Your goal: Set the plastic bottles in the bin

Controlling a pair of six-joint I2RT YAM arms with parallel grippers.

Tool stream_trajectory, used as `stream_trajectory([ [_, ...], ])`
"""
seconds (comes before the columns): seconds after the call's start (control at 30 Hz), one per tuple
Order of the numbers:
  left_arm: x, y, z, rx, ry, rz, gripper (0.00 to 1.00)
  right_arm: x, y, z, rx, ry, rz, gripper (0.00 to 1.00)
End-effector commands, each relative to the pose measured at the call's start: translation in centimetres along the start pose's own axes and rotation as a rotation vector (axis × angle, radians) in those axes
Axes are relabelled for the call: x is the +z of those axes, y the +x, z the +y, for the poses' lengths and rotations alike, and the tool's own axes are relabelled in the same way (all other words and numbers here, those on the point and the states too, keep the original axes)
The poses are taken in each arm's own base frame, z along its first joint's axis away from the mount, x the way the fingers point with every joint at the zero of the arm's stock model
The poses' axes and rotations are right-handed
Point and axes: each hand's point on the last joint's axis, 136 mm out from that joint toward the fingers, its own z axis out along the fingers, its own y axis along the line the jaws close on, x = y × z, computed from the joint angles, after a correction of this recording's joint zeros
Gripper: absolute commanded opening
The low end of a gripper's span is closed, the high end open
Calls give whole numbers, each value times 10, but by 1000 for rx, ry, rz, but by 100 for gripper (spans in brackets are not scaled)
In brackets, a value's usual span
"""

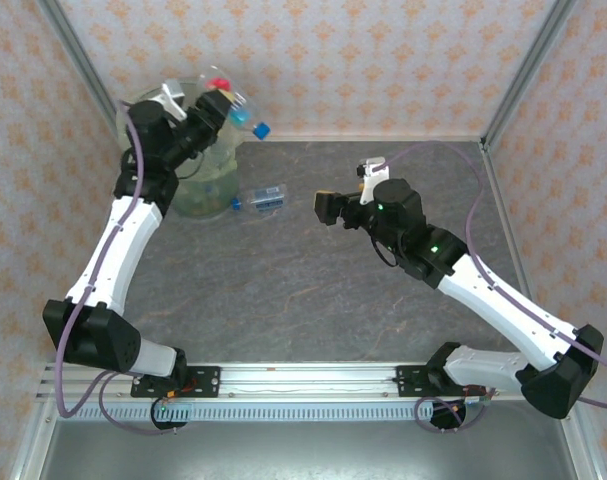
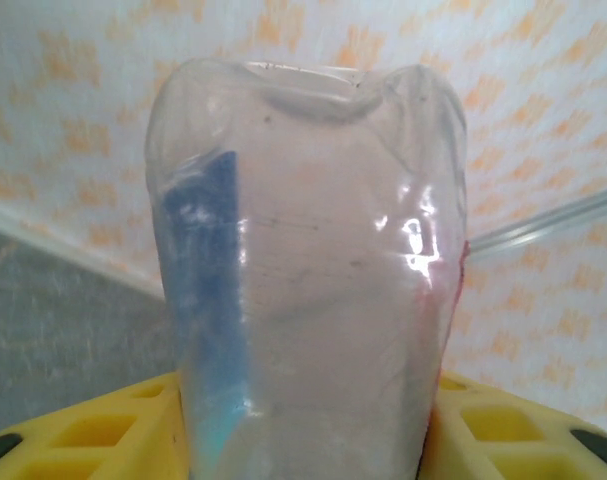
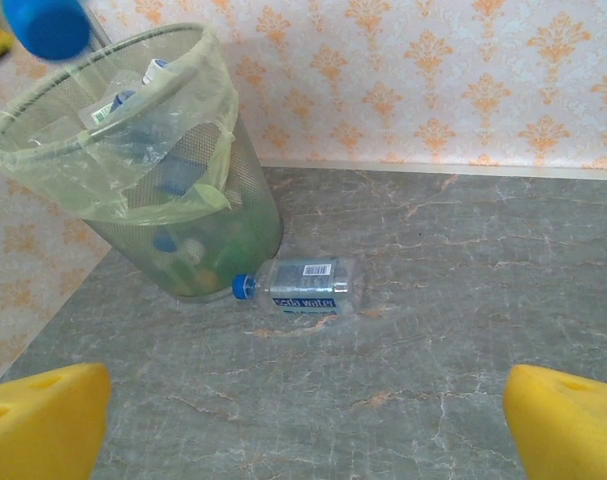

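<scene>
1. Desk (image 1: 313,300): grey, marble-patterned surface enclosed by patterned walls. Both arms are mounted at its near edge.

2. Left arm (image 1: 118,240): extended toward the far left corner, with its wrist above the bin.

3. Right arm (image 1: 493,295): extended toward the desk centre, with its wrist pointing left toward the bin.

4. Bin (image 3: 253,200): stands upright at the far left of the desk. A thin pale-green bag is folded over its rim. Several bottles in the bin (image 3: 178,178) are visible through the bag and wall.

5. Clear bottle (image 2: 303,270): held in the air above the bin. In the top view its blue cap (image 1: 261,128) points right, past the rim. A blue label strip shows on one side.

6. Lying bottle (image 3: 303,285): rests on its side on the desk, just beside the bin base. Its blue cap faces the bin. It has a blue-and-white label.

7. Left pincer (image 2: 303,445): clamped on the clear bottle. The yellow fingers (image 2: 83,430) press against both sides of the bottle body.

8. Right pincer (image 3: 303,440): fingers spread wide apart with nothing between them. It hangs above the desk near the lying bottle and does not touch it.
</scene>
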Motion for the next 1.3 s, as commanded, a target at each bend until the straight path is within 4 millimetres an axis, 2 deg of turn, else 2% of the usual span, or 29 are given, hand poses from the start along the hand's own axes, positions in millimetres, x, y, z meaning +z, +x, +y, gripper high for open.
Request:
stream_trajectory([
  [0.0,-15,-41,-13,-14,10,-113,51,-8,-10,-1,21,6,-53,100],
  [0.13,-20,-78,-4,-32,-20,-209,52,-9,-7,-2,25,5,-53,100],
  [0.27,-21,-103,20,-94,-64,-287,52,-8,-6,-3,28,6,-52,100],
  [0.53,-12,-135,72,-229,-142,-412,52,-8,-4,-5,28,15,-51,100],
  [0.77,5,-151,108,-320,-185,-480,53,-8,-4,-8,29,30,-47,100],
  [0.97,22,-155,136,-372,-232,-490,55,-9,-2,-11,34,44,-44,100],
  [1.1,30,-157,145,-399,-246,-486,56,-9,-1,-12,39,51,-44,100],
  [1.27,35,-157,151,-412,-277,-469,66,-10,2,-15,45,59,-40,100],
])
